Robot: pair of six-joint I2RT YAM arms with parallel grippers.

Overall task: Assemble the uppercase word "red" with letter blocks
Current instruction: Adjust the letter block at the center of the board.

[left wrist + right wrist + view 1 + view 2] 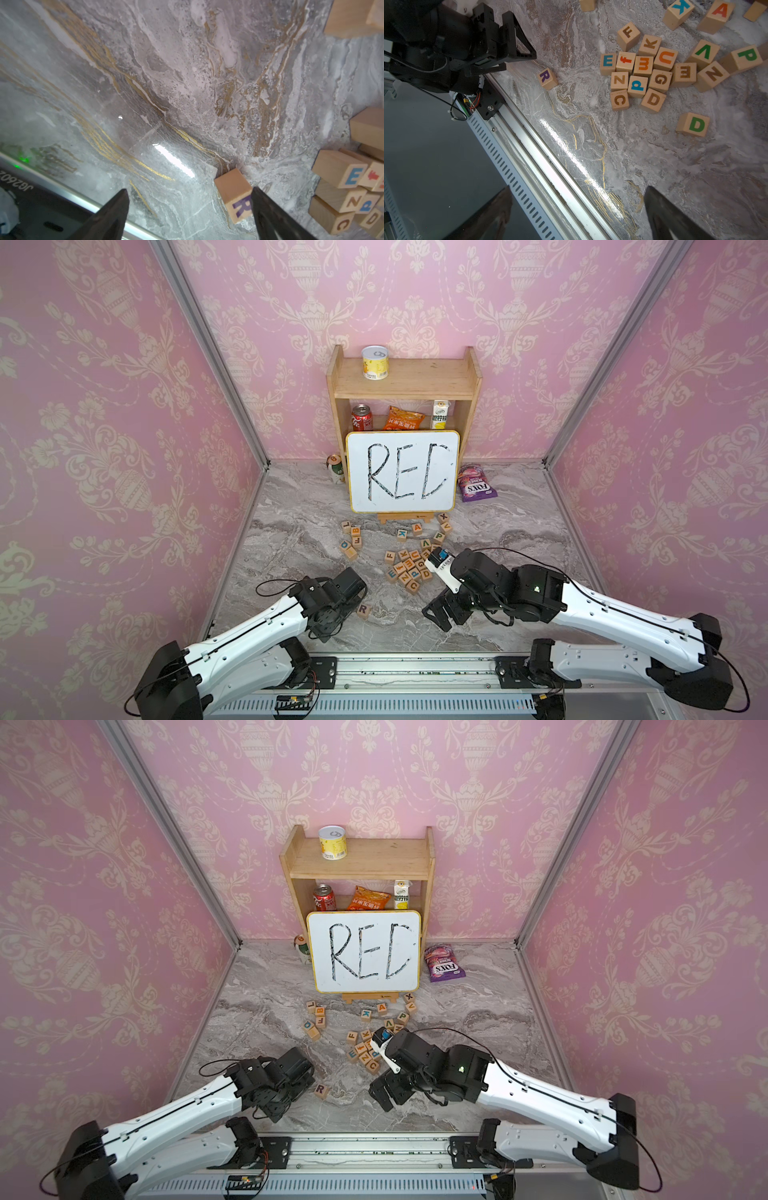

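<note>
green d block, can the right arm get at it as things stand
Probably yes: the green D block sits apart from the pile, bare table around it, and the right gripper is open.

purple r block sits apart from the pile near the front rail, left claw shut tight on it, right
Not shut: the left claw is open. The left wrist view shows its jaws spread wide, with the purple R block resting on the table. The rest holds.
</note>
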